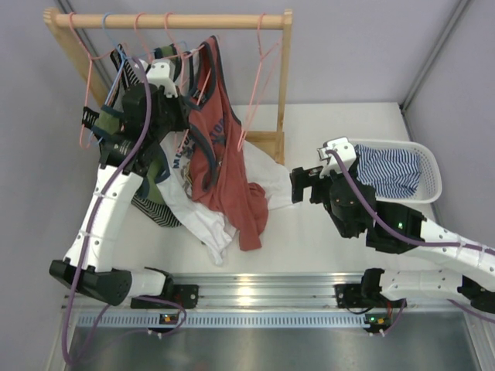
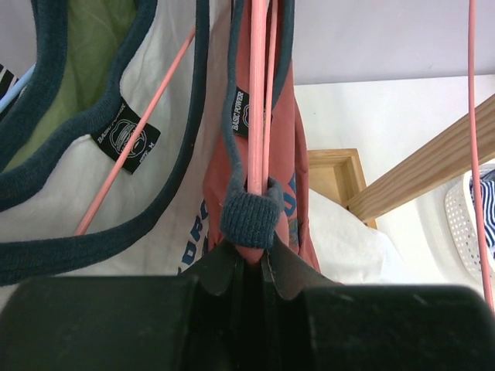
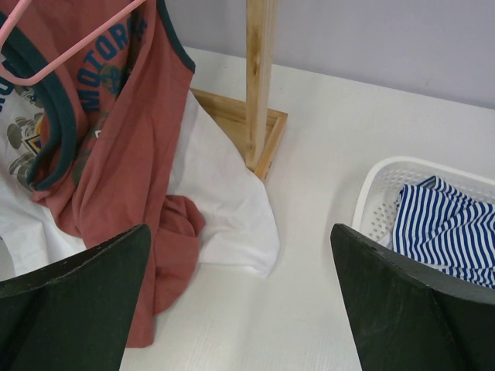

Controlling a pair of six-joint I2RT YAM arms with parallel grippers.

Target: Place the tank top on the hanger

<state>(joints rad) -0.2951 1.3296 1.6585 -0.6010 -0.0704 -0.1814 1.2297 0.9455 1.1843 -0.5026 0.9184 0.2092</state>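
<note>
The wooden rack (image 1: 193, 21) stands at the back of the table. Beneath its rail hangs the tank top (image 1: 228, 166), its hem trailing onto a white top (image 1: 203, 218) heaped at the rack's foot. A white basket (image 1: 430, 158) sits to the right of the rack. Just under the rail, the left gripper (image 2: 249, 259) is pinched on the tank top's navy strap, which loops round the pink hanger (image 2: 256, 93). Beside the rack's right post, the right gripper (image 3: 240, 236) is spread wide and holds nothing.

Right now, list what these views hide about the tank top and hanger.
- Left wrist: hook of the hanger, past the top edge.
- Top external: one shoulder of the tank top, behind the left arm.
- Right wrist: its upper part, cut by the top edge.
</note>
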